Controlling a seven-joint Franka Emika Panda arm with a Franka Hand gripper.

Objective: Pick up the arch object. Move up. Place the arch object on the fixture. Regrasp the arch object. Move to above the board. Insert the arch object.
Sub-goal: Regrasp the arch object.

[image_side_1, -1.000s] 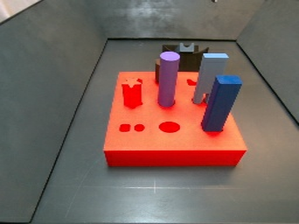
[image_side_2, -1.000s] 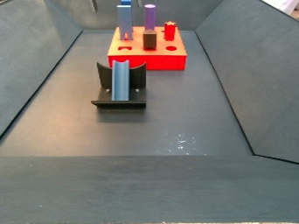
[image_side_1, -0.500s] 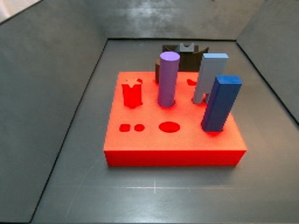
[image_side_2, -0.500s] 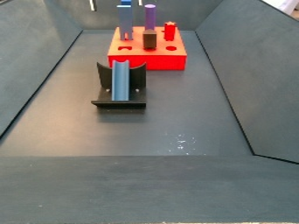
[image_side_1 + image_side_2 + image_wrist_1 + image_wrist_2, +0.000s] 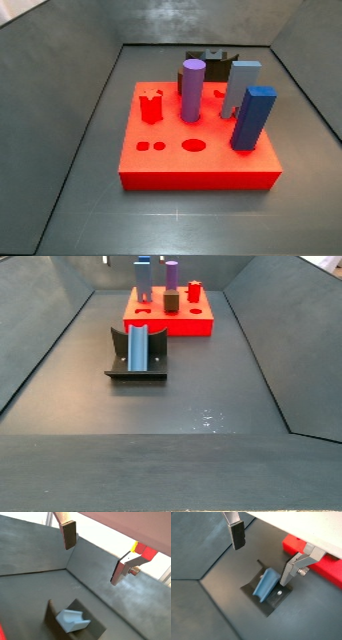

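Note:
The arch object (image 5: 139, 348), a short grey-blue block, lies in the notch of the black fixture (image 5: 136, 372), in front of the red board (image 5: 167, 318). In both wrist views my gripper (image 5: 261, 564) (image 5: 91, 562) is open and empty, high above the fixture, with the arch object (image 5: 266, 586) (image 5: 72, 620) far below the fingers (image 5: 237, 536). In a side view only the fixture's top (image 5: 209, 56) shows behind the board (image 5: 201, 165), with the arch object's end in the notch.
The board carries a purple peg (image 5: 193, 88), a tall grey-blue block (image 5: 243, 86) and a dark-blue block (image 5: 253, 118), with open holes (image 5: 194, 144) near its front. Grey walls slope up around the floor (image 5: 174, 406). A red board corner (image 5: 304, 549) shows beside one finger.
My fingertips have stayed at about the same height. The arch object, fixture and board have not moved.

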